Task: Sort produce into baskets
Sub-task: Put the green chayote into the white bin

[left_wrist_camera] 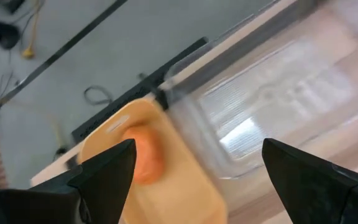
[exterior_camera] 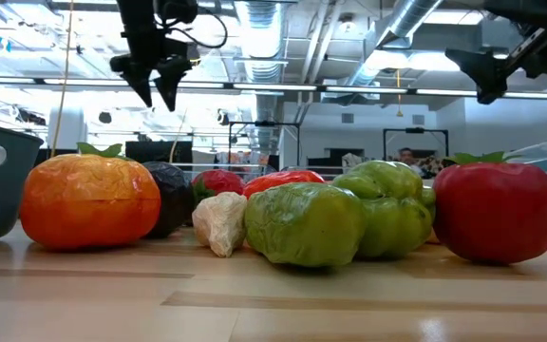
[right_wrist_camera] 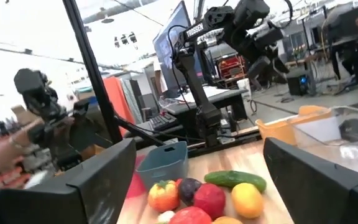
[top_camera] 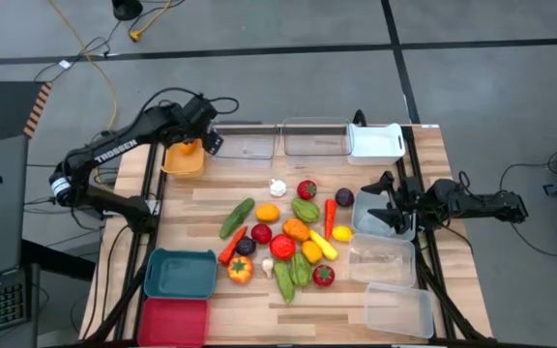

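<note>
Left gripper has its fingers spread wide, nothing between them, hovering right over the orange-yellow bin at the far left corner of the counter. There's an orange fruit sitting in that bin, directly under the fingers in the left wrist view.

Right gripper also has fingers apart w/ nothing in them, sitting over the right edge of the counter above a clear bin, pointing in toward the pile.

Produce is basically all still heaped mid-counter: cucumber, orange, garlic bulb, red tomato, dark purple one, carrot, lemon, a couple green peppers, orange-red bell pepper toward the near left side, another tomato near side right. Low view is mostly that bell pepper and a green pepper up close.

Bins around the edges: two clear ones along the far edge, white bin at far right corner, three more clear bins down the right edge, teal bin and red bin at the near left corner. Those all look empty afaict, except can't tell about the clear one under the right gripper.
</note>
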You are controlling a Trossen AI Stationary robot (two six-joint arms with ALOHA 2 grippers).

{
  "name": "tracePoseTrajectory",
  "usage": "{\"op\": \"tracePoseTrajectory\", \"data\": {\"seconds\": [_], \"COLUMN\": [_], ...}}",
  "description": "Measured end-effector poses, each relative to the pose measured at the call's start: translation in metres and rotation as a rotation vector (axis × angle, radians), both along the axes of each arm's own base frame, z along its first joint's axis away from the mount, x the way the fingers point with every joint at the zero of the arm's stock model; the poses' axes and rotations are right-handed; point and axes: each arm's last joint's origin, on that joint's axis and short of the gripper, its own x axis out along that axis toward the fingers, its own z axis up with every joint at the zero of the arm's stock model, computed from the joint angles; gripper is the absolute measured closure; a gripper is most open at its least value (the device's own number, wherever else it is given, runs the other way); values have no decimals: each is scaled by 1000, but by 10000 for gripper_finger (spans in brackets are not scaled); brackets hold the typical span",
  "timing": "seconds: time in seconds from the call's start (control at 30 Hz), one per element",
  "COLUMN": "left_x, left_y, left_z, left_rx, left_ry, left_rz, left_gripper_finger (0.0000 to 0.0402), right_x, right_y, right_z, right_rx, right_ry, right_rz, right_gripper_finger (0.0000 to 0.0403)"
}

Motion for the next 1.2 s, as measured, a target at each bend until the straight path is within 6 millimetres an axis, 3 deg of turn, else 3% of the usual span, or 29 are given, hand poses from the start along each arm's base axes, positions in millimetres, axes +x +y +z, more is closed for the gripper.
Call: {"op": "tracePoseTrajectory", "data": {"seconds": [0.2, 0.37, 0.67, 0.83, 1.2], "left_x": [23, 42, 63, 71, 79], "left_y": [-19, -40, -78, -98, -139], "left_z": [4, 10, 15, -3, -54], "left_rx": [-8, 32, 75, 72, 49], "left_ry": [-99, -180, -241, -244, -267], "left_rz": [-187, -310, -473, -546, -691], "left_gripper_finger": [63, 63, 63, 63, 63], "right_x": [-3, 0, 34, 62, 103], "right_y": [0, -1, 0, 1, 3], "right_z": [13, 28, 77, 87, 80], "right_rx": [25, 30, -115, -130, -142], "right_ry": [-134, -104, 54, 141, 289], "right_rz": [6, -31, -77, -73, -64], "right_gripper_finger": [27, 27, 27, 27, 27]}}
